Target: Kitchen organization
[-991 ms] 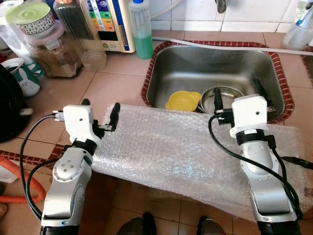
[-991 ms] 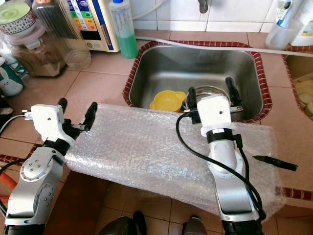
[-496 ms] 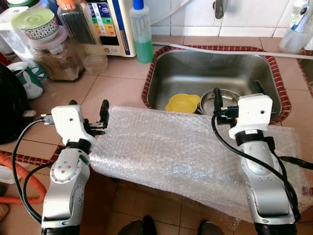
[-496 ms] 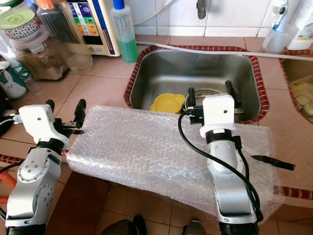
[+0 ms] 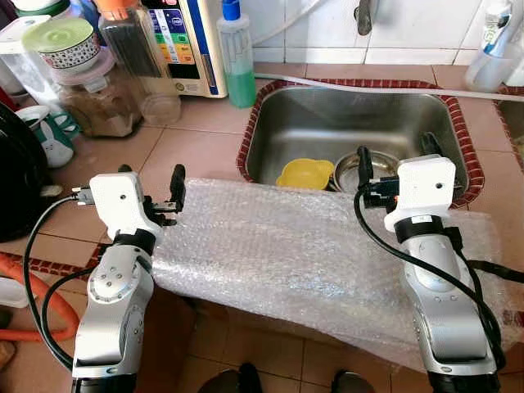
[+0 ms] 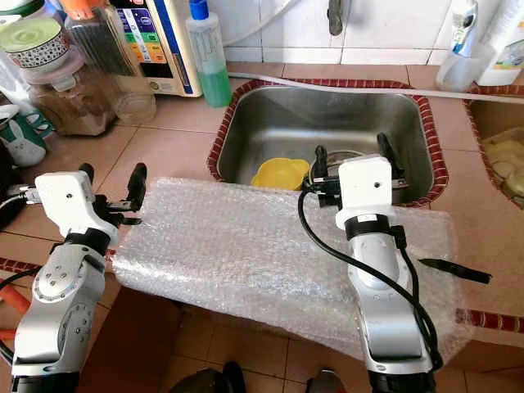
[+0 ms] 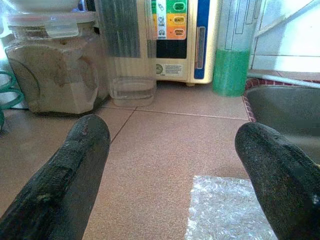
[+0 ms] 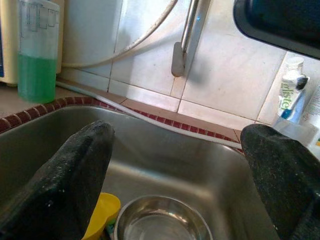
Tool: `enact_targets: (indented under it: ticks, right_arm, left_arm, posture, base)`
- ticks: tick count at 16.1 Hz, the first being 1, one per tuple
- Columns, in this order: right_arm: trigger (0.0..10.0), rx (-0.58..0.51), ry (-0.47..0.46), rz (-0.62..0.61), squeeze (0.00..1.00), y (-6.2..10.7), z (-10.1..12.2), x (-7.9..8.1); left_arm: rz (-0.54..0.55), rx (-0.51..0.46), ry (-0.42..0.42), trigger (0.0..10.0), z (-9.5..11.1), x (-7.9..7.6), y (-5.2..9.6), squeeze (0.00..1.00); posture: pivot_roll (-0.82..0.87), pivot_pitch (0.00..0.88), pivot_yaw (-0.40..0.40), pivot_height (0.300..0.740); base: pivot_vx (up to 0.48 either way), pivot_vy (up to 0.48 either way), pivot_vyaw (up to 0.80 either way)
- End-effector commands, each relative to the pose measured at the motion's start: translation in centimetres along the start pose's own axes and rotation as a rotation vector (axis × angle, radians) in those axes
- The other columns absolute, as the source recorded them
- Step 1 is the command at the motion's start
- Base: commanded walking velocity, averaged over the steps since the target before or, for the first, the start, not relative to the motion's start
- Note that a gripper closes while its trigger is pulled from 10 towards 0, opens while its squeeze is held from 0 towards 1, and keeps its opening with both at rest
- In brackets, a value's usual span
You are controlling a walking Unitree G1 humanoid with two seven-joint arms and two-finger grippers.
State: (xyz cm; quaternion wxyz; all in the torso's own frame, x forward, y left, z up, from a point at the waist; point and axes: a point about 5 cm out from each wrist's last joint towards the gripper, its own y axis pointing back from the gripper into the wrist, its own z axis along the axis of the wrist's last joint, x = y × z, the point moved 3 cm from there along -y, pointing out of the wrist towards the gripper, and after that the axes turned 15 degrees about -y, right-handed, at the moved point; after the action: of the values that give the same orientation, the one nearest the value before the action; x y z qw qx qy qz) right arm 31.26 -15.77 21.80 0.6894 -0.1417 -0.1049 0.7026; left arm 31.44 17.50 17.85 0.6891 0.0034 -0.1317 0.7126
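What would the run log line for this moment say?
left gripper: open, at clear bubble wrap sheet corner | right gripper: open, above steel sink edge | yellow plastic bowl in sink

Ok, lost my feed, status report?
Left gripper open at clear bubble wrap sheet's left end. Right gripper open over steel sink edge. Nothing held.

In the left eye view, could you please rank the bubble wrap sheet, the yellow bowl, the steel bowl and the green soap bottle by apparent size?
1. bubble wrap sheet
2. green soap bottle
3. yellow bowl and steel bowl: alike, and the steel bowl is partly hidden by the right gripper, so unranked.
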Motion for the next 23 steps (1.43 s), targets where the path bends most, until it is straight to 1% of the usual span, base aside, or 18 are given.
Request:
enact_targets:
  ticks: [1, 5, 19, 23]
  right_arm:
    - [10.0, -0.002, -0.001, 0.014, 0.0, 0.06, 0.24, 0.27]
    - [10.0, 0.003, 0.004, 0.02, 0.0, -0.01, 0.16, 0.15]
    - [10.0, 0.006, 0.009, 0.018, 0.0, -0.19, 0.07, 0.21]
    - [10.0, 0.006, 0.013, 0.016, 0.0, -0.26, 0.02, 0.18]
  left_arm:
    - [0.001, -0.003, -0.009, 10.0, 0.17, 0.09, 0.04, 0.0]
    - [-0.007, 0.003, -0.008, 10.0, 0.1, 0.0, 0.1, 0.0]
    - [-0.034, 0.006, -0.011, 10.0, 0.18, -0.36, 0.16, 0.0]
    - [-0.044, 0.011, -0.016, 10.0, 0.08, -0.52, 0.32, 0.0]
  posture:
    - [-0.2, 0.151, 0.129, 0.74]
    - [-0.2, 0.151, 0.13, 0.74]
    - [-0.2, 0.153, 0.132, 0.74]
    - [-0.19, 0.157, 0.132, 0.74]
  base:
    - [0.0, 0.0, 0.0]
    - [0.0, 0.0, 0.0]
    - [-0.287, 0.0, 0.0]
    - [0.0, 0.0, 0.0]
